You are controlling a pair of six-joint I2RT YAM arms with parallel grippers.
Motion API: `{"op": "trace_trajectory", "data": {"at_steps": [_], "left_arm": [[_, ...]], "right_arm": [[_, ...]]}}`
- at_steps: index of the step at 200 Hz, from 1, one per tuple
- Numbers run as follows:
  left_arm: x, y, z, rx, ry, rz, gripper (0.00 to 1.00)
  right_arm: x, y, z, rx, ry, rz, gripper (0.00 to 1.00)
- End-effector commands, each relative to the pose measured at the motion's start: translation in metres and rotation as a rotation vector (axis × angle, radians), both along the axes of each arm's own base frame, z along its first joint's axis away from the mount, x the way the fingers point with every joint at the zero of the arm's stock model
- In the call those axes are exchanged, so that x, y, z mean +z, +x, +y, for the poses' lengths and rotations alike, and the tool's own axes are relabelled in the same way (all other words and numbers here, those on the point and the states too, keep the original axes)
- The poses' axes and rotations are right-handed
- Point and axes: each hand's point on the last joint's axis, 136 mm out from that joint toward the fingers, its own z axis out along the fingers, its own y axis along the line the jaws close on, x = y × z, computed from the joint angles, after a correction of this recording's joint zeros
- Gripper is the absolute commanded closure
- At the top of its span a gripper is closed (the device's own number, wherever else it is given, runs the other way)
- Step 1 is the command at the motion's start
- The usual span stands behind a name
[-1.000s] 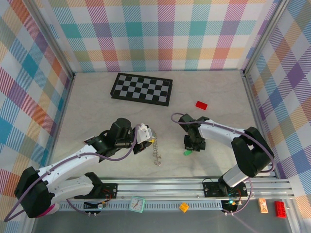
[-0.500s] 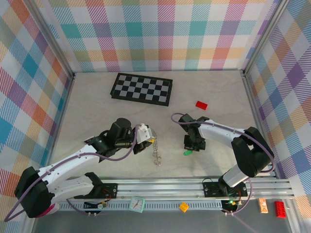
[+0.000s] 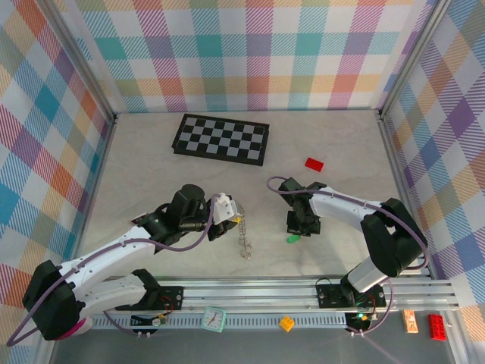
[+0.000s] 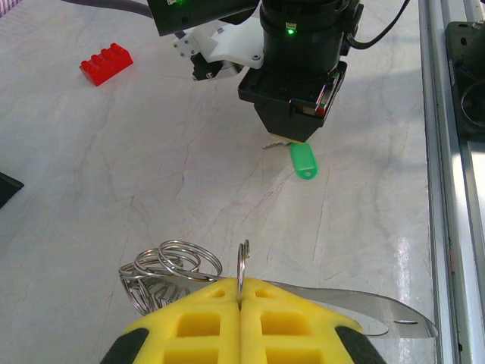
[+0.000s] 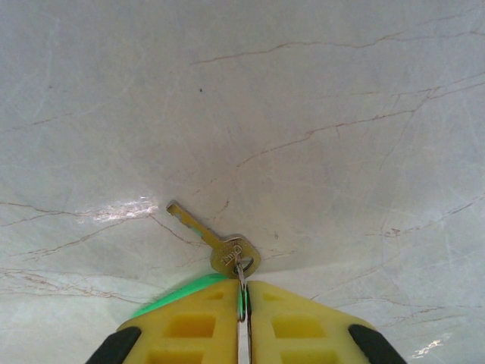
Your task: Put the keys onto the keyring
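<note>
Where the surface (image 3: 144, 174) extends from the chequered board (image 3: 221, 139) toward the arm bases, both pincers sit over it, the right one low and the left one well up. The left pincer (image 3: 232, 215) stands on the base side of the board, in line with the board's right half. Its yellow fingers (image 4: 197, 326) are pressed together and clamped on the keyring (image 4: 170, 267). One wire loop stands upright in the seam between them. The remaining coils bunch to the left of the fingers in the left wrist view. In the top view the keyring (image 3: 243, 239) trails from this pincer away from the board, toward the base rail.

The right pincer (image 3: 298, 231) is beyond the board's right end and nearer the bases than the board. Its fingers (image 5: 303, 326) are closed together on the small ring threaded through the head of the green key (image 5: 226, 254). The metal blade lies flat on the surface and points away from the pincer. The green plastic part shows beneath the left finger. Seen from the left wrist, the right pincer (image 4: 292, 138) points downward, and the green key (image 4: 305, 161) rests on the surface just beside its tips.

A red brick (image 3: 314, 164) lies near the board's right end, apart from both pincers.
</note>
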Motion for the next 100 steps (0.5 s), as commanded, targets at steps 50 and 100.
{"op": "trace_trajectory", "data": {"at_steps": [50, 100], "left_arm": [[0.0176, -0.0004, -0.007, -0.018, -0.038, -0.028, 1.0], [0.0184, -0.0006, -0.0073, -0.021, -0.039, -0.031, 1.0]], "right_arm": [[0.0005, -0.0015, 0.0001, -0.004, -0.001, 0.009, 0.89], [-0.0023, -0.0022, 0.0001, -0.004, -0.004, 0.016, 0.89]]}}
